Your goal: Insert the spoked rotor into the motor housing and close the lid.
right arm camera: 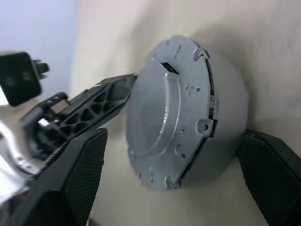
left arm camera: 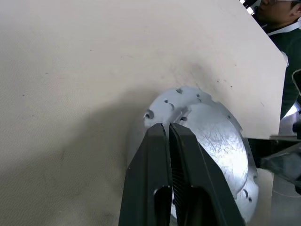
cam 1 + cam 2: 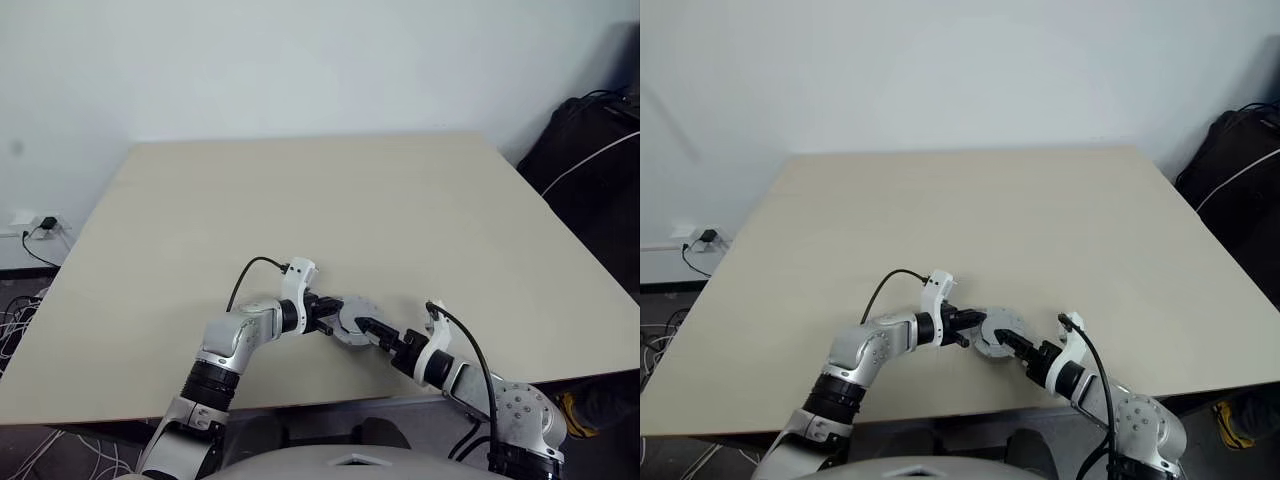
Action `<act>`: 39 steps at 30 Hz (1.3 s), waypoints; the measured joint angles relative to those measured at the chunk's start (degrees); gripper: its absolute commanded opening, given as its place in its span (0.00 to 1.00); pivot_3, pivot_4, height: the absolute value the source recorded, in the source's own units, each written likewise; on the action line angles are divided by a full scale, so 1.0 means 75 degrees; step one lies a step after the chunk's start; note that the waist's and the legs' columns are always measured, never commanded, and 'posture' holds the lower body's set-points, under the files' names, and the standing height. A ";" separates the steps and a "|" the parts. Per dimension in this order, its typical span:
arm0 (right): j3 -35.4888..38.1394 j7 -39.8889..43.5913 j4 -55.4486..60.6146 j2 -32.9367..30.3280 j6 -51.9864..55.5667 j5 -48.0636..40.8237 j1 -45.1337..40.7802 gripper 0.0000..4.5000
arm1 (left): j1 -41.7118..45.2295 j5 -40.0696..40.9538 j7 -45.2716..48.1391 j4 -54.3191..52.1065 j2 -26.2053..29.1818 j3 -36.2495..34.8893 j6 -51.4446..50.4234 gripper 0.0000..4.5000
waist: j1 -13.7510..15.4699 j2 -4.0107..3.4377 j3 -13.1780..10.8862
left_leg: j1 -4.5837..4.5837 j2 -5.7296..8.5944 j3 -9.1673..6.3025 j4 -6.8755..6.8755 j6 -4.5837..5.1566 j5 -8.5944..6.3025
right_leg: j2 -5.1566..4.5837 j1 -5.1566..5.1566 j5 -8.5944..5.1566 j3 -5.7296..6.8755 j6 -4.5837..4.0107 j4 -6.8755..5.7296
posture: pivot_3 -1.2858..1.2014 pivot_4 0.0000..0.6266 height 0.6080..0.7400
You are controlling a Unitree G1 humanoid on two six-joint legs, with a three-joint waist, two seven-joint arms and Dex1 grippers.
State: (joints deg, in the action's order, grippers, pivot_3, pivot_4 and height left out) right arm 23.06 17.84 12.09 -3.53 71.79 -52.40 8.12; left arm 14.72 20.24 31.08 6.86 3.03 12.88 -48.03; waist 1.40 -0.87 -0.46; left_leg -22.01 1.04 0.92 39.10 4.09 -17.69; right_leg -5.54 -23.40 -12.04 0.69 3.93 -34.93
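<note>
The lid (image 1: pixel 174 108), a grey disc with a notched edge and a raised centre, sits on top of a round grey body, which I take to be the housing (image 1: pixel 225 136); the stack rests on the table (image 3: pixel 300 200) at lower centre of the head views, near the front edge, between the two grippers. Its flat face points upward from the table, and being round it has no long axis that can be told. The rotor cannot be made out. The left gripper (image 3: pixel 326 318) comes in from the left of the lower centre, forearm slanting up from the lower left, its two black fingers (image 2: pixel 157 179) pressed together with no gap and nothing between them, their tips resting against the lid's edge. The right gripper (image 3: pixel 372 328) reaches in from the lower right, pointing up and to the left, its fingers (image 1: pixel 80 174) spread wide on either side of the stack and not touching it. The table is a plain beige board, bare elsewhere, set before a pale wall. A black bag (image 3: pixel 590 160) stands at the right edge, a wall socket (image 3: pixel 35 225) with cables at the left, and a person (image 2: pixel 282 28) in dark green shows at the upper right of the left wrist view.
</note>
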 measured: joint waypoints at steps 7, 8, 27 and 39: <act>0.0037 -0.0249 -0.0017 0.0139 -0.0009 -0.0138 0.0104 0.72 | 0.0000 -0.0002 -0.0013 0.0000 0.0037 -0.0012 0.0001 0.04 | -0.0044 -0.0003 0.0002 | 0.0000 0.0002 0.0004 0.0000 0.0001 0.0001 | 0.0008 0.0001 0.0000 0.0000 0.0000 -0.0001 | 0.52 0.00 1.00; 0.0036 -0.0266 -0.0017 0.0153 -0.0010 -0.0148 0.0140 0.65 | 0.0001 -0.0002 -0.0019 0.0000 0.0055 -0.0017 0.0003 0.04 | -0.0048 -0.0004 0.0003 | 0.0000 0.0003 0.0005 0.0001 0.0002 0.0001 | 0.0008 0.0001 0.0000 0.0000 0.0000 -0.0001 | 0.52 0.00 1.00; -0.0012 -0.0379 -0.0014 0.0040 -0.0104 -0.0632 0.0210 0.28 | -0.0054 -0.0061 -0.0126 -0.0035 0.0123 -0.0166 0.0029 0.04 | -0.0079 -0.0013 0.0009 | 0.0048 0.0003 0.0009 0.0007 0.0007 0.0004 | 0.0022 0.0057 0.0002 -0.0004 0.0009 -0.0004 | 0.52 0.00 1.00; -0.0017 -0.0648 -0.0013 0.0422 -0.0600 -0.0848 0.0346 0.28 | -0.2176 0.0037 -0.1463 -0.1976 -0.0825 -0.1432 0.2296 0.04 | -0.0089 -0.0018 0.0005 | 0.0023 -0.0025 0.0020 -0.0001 -0.0001 0.0000 | -0.0004 0.0004 0.0003 -0.0027 0.0007 -0.0006 | 0.52 0.00 1.00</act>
State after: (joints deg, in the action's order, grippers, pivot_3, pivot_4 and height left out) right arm 22.93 12.98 11.99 -0.37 67.29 -58.76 10.71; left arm -1.61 20.52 20.11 -7.96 -3.16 2.14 -30.81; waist 0.73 -1.00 -0.42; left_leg -21.84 0.85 1.07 39.09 4.08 -17.69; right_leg -5.57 -23.37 -12.02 0.49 3.99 -34.98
